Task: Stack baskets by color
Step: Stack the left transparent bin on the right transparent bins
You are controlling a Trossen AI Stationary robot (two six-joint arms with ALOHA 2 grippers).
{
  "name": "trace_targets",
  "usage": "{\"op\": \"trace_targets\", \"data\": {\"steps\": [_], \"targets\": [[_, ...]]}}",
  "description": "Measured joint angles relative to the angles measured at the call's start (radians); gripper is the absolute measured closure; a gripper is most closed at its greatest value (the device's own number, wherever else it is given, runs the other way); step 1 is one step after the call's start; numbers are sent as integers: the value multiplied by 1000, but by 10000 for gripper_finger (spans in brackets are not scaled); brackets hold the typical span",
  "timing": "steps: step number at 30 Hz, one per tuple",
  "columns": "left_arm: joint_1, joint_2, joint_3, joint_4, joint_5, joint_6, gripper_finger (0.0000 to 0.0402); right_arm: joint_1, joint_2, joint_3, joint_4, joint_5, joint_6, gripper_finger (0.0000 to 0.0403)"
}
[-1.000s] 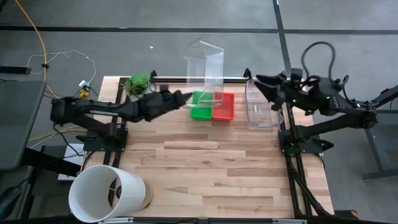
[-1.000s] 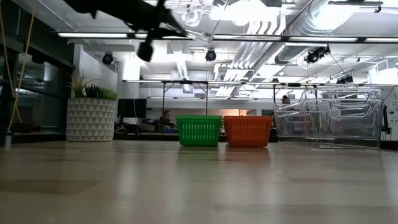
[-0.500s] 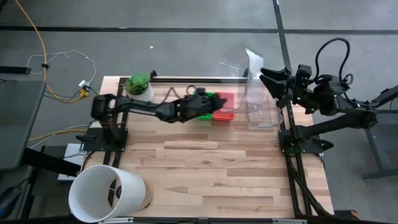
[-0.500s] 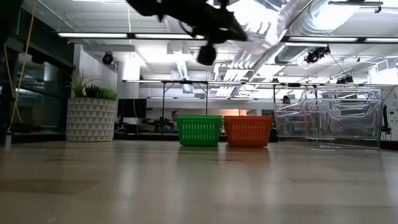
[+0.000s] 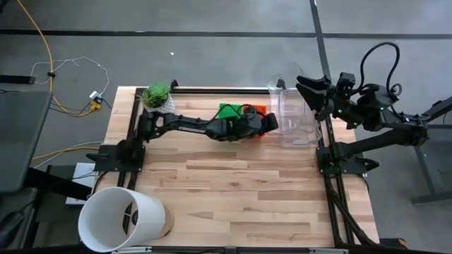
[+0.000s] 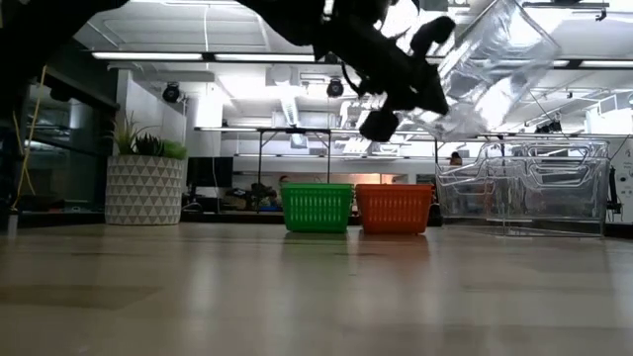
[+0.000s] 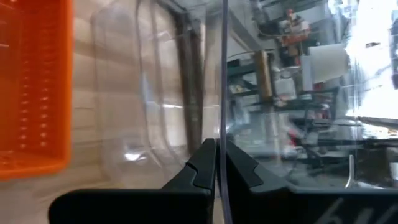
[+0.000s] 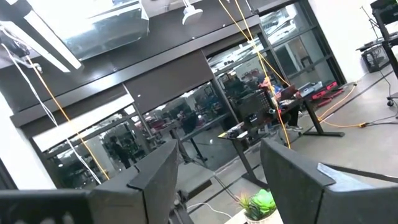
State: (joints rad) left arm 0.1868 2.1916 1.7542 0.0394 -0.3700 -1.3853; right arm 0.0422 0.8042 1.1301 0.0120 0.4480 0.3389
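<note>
Left gripper [image 7: 217, 163] clamped on thin wall of clear bin [image 6: 490, 64], airborne above clear stack [image 5: 296, 130]; light, slick, flexy, grip rim. Green basket [image 6: 316, 207], red basket [image 6: 394, 208] on counter [image 5: 247, 190]. Right gripper [image 8: 219, 163] apart, parked

The table [image 5: 240, 187] is pale wood planks with a smooth matt finish. The green basket [image 6: 316, 207] and the red basket [image 6: 394, 208] are perforated plastic. The clear bin [image 5: 295, 118] is glossy transparent plastic. The white bucket [image 5: 120, 219] looks smooth and matt.
</note>
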Motion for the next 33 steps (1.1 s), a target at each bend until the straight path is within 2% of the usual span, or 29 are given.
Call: {"op": "trace_targets", "data": {"steps": [11, 18, 25, 33], "targets": [[7, 105, 67, 6, 16, -56, 401, 0, 13, 0, -21, 3, 0, 189], [2, 107, 71, -75, 0, -49, 401, 0, 14, 0, -38, 3, 0, 189], [10, 89, 74, -119, 13, 10, 401, 0, 14, 0, -39, 3, -5, 189], [17, 81, 168, -228, 12, 153, 402, -2, 14, 0, -54, 15, -8, 189]]}}
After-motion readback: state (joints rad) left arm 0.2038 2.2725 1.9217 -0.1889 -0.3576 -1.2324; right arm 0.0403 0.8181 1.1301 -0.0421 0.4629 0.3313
